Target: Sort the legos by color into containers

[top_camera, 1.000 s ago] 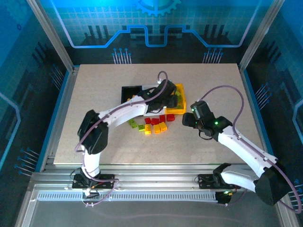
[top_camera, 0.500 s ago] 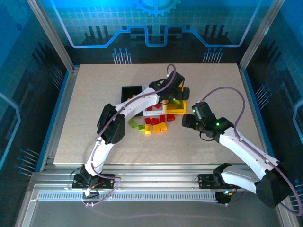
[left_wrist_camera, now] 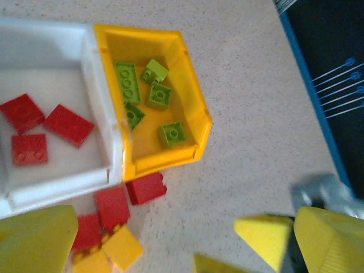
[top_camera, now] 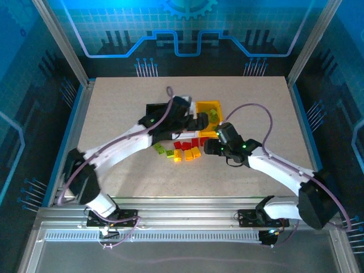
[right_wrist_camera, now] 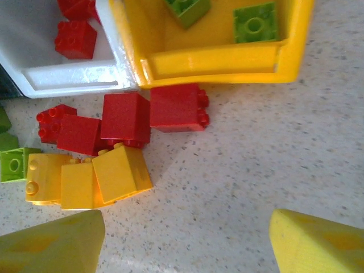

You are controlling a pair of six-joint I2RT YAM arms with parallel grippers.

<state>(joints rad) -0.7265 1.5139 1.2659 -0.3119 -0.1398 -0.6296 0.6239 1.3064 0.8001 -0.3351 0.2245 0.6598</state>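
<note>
The containers stand in a row: a black bin point(top_camera: 154, 108), a white bin point(left_wrist_camera: 57, 190) with three red legos point(left_wrist_camera: 68, 125), and a yellow bin point(left_wrist_camera: 193, 114) with several green legos point(left_wrist_camera: 128, 82). Loose red legos point(right_wrist_camera: 176, 108), yellow legos point(right_wrist_camera: 122, 173) and green legos point(top_camera: 162, 149) lie on the table just in front of the bins. My left gripper point(top_camera: 196, 121) is open and empty, above the near edge of the white and yellow bins. My right gripper point(right_wrist_camera: 185, 244) is open over bare table, right next to the yellow bricks.
The beige table point(top_camera: 256, 96) ends in metal rails and blue walls on all sides. Both arms crowd the same spot at the bins, their wrists a short way apart. A red brick point(left_wrist_camera: 145, 187) rests against the yellow bin's front wall.
The left gripper opened over the yellow bin, then drew back left, its elbow dropping low. The right gripper moved left, up to the loose pile.
</note>
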